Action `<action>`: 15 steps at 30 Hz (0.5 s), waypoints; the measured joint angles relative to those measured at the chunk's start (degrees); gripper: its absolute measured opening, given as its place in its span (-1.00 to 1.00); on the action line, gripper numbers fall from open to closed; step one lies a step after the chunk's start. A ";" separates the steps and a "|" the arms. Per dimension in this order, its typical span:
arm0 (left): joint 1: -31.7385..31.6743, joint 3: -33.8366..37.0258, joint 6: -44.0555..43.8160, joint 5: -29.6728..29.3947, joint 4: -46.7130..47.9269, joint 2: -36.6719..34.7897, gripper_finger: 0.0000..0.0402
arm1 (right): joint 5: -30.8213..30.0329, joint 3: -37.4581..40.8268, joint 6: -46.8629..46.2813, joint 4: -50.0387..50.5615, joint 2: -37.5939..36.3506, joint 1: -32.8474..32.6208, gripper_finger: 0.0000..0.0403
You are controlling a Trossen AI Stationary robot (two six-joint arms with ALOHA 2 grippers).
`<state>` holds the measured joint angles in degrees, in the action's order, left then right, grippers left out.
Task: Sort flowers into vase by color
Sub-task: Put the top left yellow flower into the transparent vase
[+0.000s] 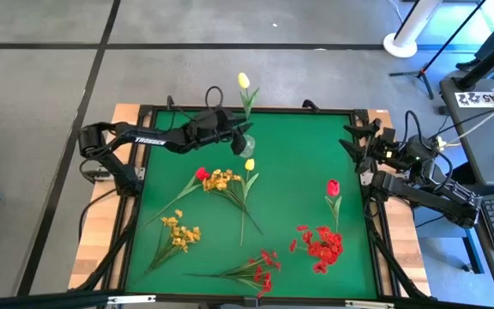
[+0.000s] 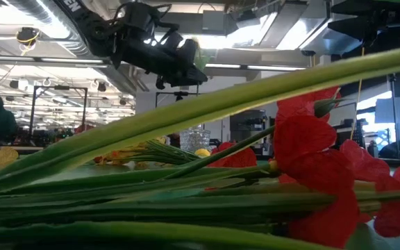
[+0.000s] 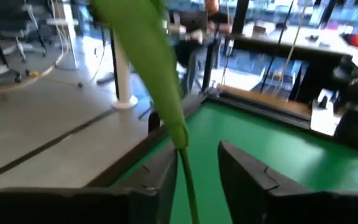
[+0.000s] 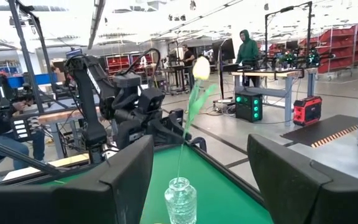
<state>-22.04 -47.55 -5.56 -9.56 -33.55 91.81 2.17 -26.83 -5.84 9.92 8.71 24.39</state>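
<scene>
A yellow tulip (image 1: 243,81) stands upright with its stem in a clear glass vase (image 1: 245,143) at the mat's far middle. My left gripper (image 1: 234,130) hovers above the vase, open, with the tulip's stem (image 3: 189,183) and leaf (image 3: 154,68) rising between its fingers. The right wrist view shows the same tulip (image 4: 201,68) over the vase (image 4: 180,199). My right gripper (image 1: 352,142) waits open at the mat's right far corner. On the mat lie another yellow tulip (image 1: 249,164), two red tulips (image 1: 201,173) (image 1: 333,187), yellow sprays (image 1: 221,180) (image 1: 181,232) and red sprays (image 1: 320,245) (image 1: 260,270). My left gripper (image 3: 197,152) is open around the tulip's stem, coming level from the table's left. The stem (image 3: 185,168) runs close beside the inner side of one finger (image 3: 163,180); I cannot tell whether it touches. The other finger stands apart from it.
The green mat (image 1: 298,146) has a raised black frame. In the low view, red blooms (image 2: 311,153) and green stems (image 2: 186,118) lie right before the camera. People and workbenches show in the room beyond the table.
</scene>
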 joint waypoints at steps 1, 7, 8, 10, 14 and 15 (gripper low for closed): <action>0.00 -0.64 0.00 -0.02 3.23 -0.35 -0.36 | 0.01 0.00 -0.02 0.00 0.00 -0.01 0.28; 0.70 -7.47 0.94 -4.74 23.57 -1.18 -0.10 | -0.02 0.00 -0.05 -0.27 0.00 -0.01 0.28; 1.04 -8.98 1.59 -6.14 26.50 -1.32 -0.07 | -0.01 0.00 -0.05 -0.35 0.00 -0.01 0.28; 1.86 -11.56 2.38 -8.99 32.30 -1.96 -0.04 | -0.03 0.00 -0.05 -0.58 0.00 -0.01 0.28; 3.54 -16.24 2.71 -10.93 37.87 -2.26 -0.01 | -0.03 0.00 0.04 -0.90 0.00 -0.01 0.28; 4.04 -17.21 2.71 -10.96 38.35 -2.26 0.00 | -0.02 0.00 0.06 -0.92 0.00 -0.01 0.28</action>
<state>-18.00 -64.77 -2.85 -20.52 4.80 89.55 2.15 -26.83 -5.78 8.99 8.71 24.38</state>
